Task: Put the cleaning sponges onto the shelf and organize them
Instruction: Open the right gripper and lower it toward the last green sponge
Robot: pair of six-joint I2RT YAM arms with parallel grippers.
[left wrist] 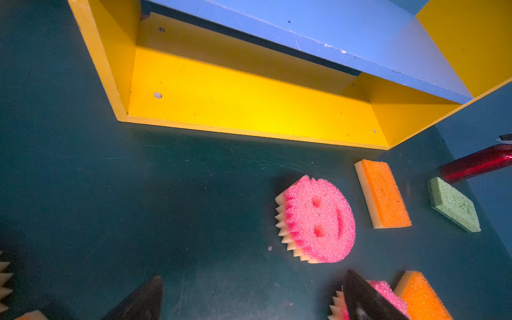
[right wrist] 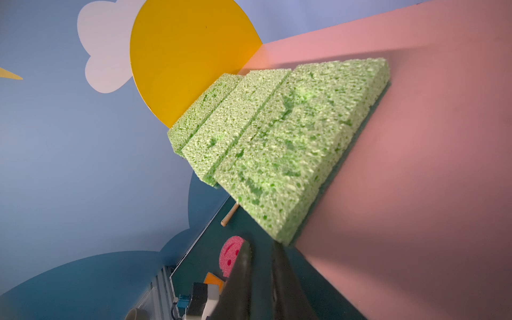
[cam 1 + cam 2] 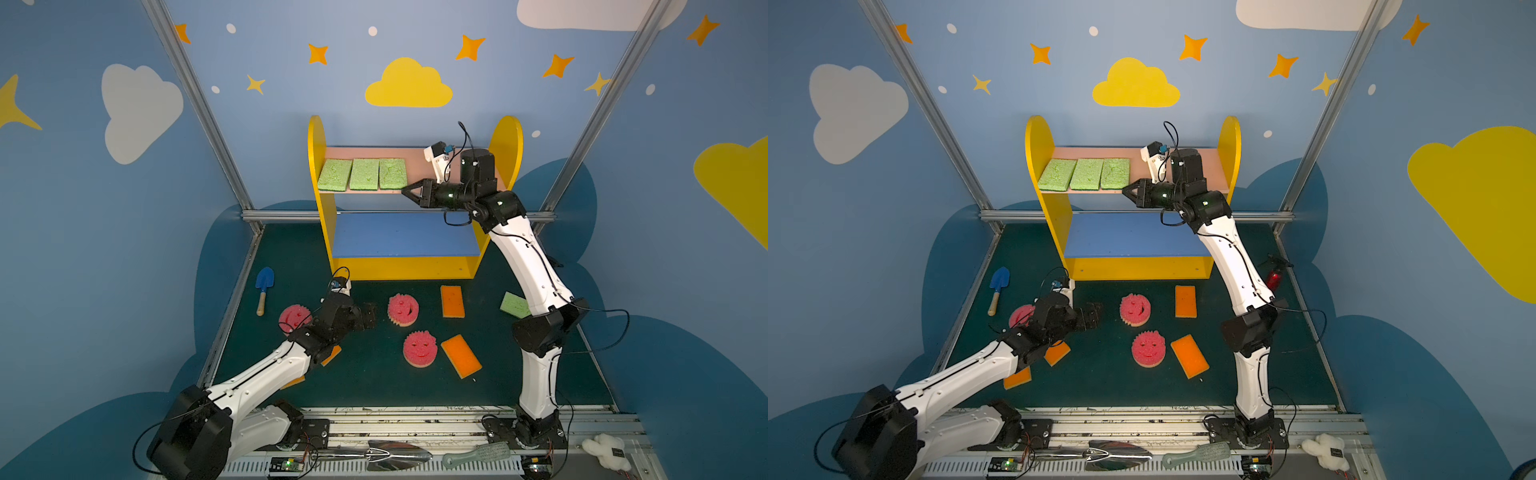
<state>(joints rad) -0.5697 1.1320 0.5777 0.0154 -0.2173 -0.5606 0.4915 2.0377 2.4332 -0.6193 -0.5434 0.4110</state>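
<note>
The right pincer (image 3: 405,191), narrowly parted and empty, sits at the top board (image 3: 415,166) of the shelf (image 3: 506,137), just right of three green sponges (image 3: 364,174); others lie on the floor (image 3: 374,382). Retreating askew could drag the nearest sponge off. The left pincer (image 3: 368,316) gapes wide.

Grn sponges (image 2: 277,133) rough, porous foam; shelf (image 1: 249,110) smooth painted wood, semi-matt.
</note>
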